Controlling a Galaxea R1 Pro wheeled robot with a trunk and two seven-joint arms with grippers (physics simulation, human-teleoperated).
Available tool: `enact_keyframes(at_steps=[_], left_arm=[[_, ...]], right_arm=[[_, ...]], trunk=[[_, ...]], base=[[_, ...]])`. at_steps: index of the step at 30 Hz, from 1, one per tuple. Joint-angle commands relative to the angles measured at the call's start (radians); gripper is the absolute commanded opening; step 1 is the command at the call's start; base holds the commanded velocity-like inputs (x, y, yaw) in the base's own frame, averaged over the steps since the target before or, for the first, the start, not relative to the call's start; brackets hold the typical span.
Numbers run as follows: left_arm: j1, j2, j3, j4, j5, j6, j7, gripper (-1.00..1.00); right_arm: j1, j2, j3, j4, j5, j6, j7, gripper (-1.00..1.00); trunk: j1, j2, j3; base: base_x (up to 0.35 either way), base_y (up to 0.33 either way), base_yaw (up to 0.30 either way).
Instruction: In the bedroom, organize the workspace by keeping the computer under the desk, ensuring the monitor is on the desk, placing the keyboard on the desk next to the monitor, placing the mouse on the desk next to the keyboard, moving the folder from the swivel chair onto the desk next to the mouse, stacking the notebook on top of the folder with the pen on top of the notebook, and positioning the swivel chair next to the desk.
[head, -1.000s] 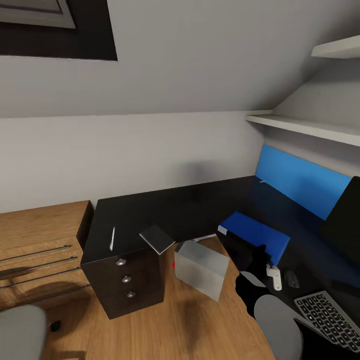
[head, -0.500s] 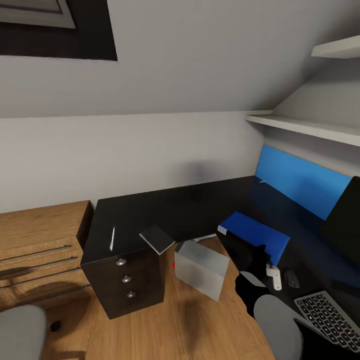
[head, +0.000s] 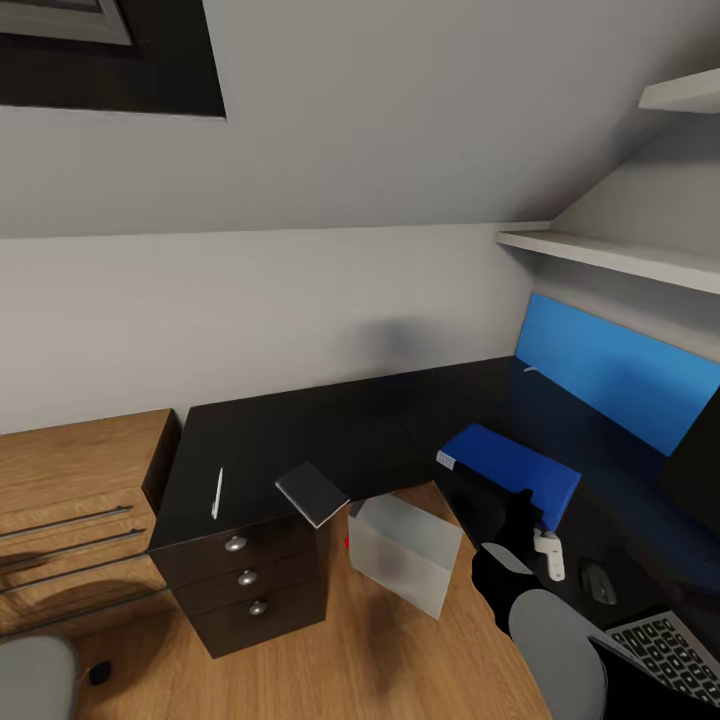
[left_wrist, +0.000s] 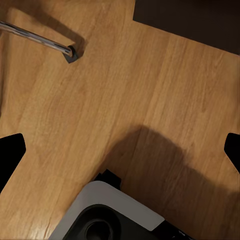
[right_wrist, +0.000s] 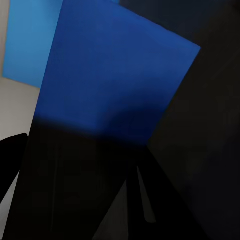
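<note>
Folder (head: 510, 472) at right fingers (right_wrist: 10, 160) over bench, grip unclear; notebook (head: 312, 493) lies far left, long axis diagonal; left fingers (left_wrist: 11, 155) spread, empty.

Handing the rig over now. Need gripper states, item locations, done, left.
Left gripper: open, empty, over the floor.
Right gripper: over the desk, at the folder; jaws and grasp unclear.
On the desk: mouse, keyboard, monitor, pen, and notebook overhanging the edge.
Computer: on the floor at the desk's inner corner.
Swivel chair: away from the desk.
Done: folder is off the chair.
Left: folder onto desk if still held, notebook onto folder, pen on top, chair to desk, check computer.
</note>
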Motion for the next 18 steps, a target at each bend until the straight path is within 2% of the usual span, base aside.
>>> enact_keyframes(at_steps=[1,10,14,18], left_arm=[[0.000,0.000,-0.001,0.000,0.009,-0.003,0.001,1.00],[0.000,0.000,0.000,0.000,0.008,-0.003,0.001,1.00],[0.000,0.000,0.000,0.000,0.008,-0.003,0.001,1.00],[0.000,0.000,-0.001,0.000,0.008,-0.003,0.001,1.00]], right_arm=[[-0.001,0.000,0.001,0.000,-0.010,-0.001,0.008,-1.00],[-0.001,-0.003,-0.003,0.002,-0.009,-0.026,0.004,-1.00],[-0.001,-0.003,-0.053,0.002,-0.009,-0.080,0.003,-1.00],[-0.001,-0.004,-0.105,0.002,-0.009,-0.097,0.003,-1.00]], trunk=[[0.000,-0.001,-0.001],[0.000,-0.001,-0.001],[0.000,-0.001,-0.001],[0.000,-0.001,-0.001]], base=[[0.023,0.000,0.000],[0.005,0.000,0.000],[0.000,0.000,0.000],[0.000,0.000,0.000]])
